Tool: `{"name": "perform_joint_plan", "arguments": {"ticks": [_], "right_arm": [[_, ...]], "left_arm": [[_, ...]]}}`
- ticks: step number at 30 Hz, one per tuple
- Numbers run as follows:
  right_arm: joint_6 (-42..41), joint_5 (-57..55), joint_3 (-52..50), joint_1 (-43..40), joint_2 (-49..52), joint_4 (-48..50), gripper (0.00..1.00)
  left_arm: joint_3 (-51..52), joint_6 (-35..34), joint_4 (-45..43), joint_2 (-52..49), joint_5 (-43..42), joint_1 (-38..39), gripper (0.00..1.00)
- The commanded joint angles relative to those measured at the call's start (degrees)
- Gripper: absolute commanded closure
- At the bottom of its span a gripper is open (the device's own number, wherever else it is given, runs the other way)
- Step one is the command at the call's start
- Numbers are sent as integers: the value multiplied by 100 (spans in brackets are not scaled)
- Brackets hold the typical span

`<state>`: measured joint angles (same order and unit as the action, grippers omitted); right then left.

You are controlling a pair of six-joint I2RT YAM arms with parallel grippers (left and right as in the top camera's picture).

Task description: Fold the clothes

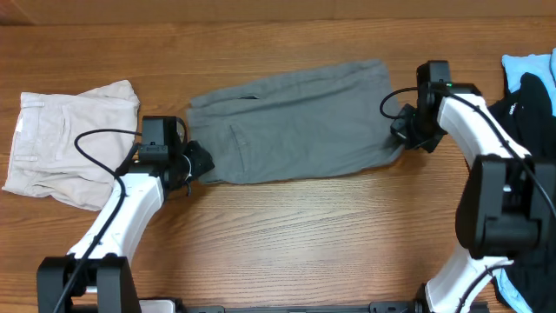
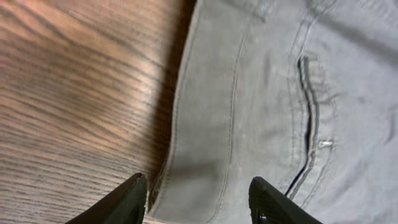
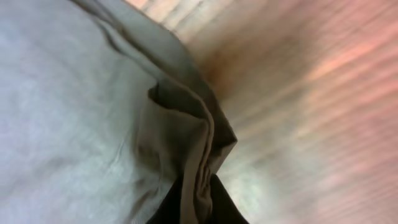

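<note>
The grey shorts (image 1: 291, 122) lie flat across the middle of the wooden table, long side left to right. My left gripper (image 1: 196, 163) is open at their lower left corner; in the left wrist view its fingers (image 2: 198, 202) straddle the hem edge of the shorts (image 2: 273, 93), with a slit pocket seam (image 2: 309, 118) visible. My right gripper (image 1: 401, 130) is at the right end of the shorts. In the right wrist view its fingers (image 3: 198, 208) are shut on a bunched fold of the grey fabric (image 3: 186, 137).
Cream-white folded shorts (image 1: 69, 143) lie at the left of the table (image 1: 287, 235). A black garment (image 1: 530, 113) and a light-blue one (image 1: 524, 68) lie at the far right edge, next to the right arm.
</note>
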<state>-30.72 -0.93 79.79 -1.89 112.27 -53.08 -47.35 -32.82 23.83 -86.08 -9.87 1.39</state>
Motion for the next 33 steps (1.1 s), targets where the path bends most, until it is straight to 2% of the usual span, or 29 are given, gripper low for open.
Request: {"name": "perform_joint_plan", "arguments": {"ticks": [1,2,3,5,6,13,22,26,27,29,30,33], "right_arm": [[-107,-404,-24,-9,-286,-304,86],[-107,-393,-24,-7,-286,-413,73],[-105,-396,-22,-7,-289,-428,60],[-105,-396,-22,-7,-289,-409,27],[-103,-398,-17,-26,-291,-396,21],[-72,-396,319,-153,-509,-474,20],[-37,-396,538,-151,-918,-557,20],[90,-345,538,-151,-973,-562,20],[267,-144,538,-151,-973,-527,21],[463,133,538,-151,-973,-468,22],[586,289,538,-149,-973,-435,24],[1158,861,538,-149,-973,-356,30]], "left_arm": [[-319,157,-59,254,24,-31,40],[-334,155,-146,251,144,-31,31],[-334,155,-186,245,251,-31,28],[-332,155,-254,216,391,-31,19],[-332,157,-282,201,389,-31,17],[-332,195,-330,-146,363,-31,7],[-332,455,-1040,-1099,-400,-28,9],[-332,455,-1766,-1665,-1132,-17,20],[-332,452,-2000,-1878,-1353,-7,27],[-332,450,-2127,-2061,-1403,39,34],[-332,450,-2166,-2140,-1403,70,41],[-332,457,-2223,-2288,-1427,195,76]]}}
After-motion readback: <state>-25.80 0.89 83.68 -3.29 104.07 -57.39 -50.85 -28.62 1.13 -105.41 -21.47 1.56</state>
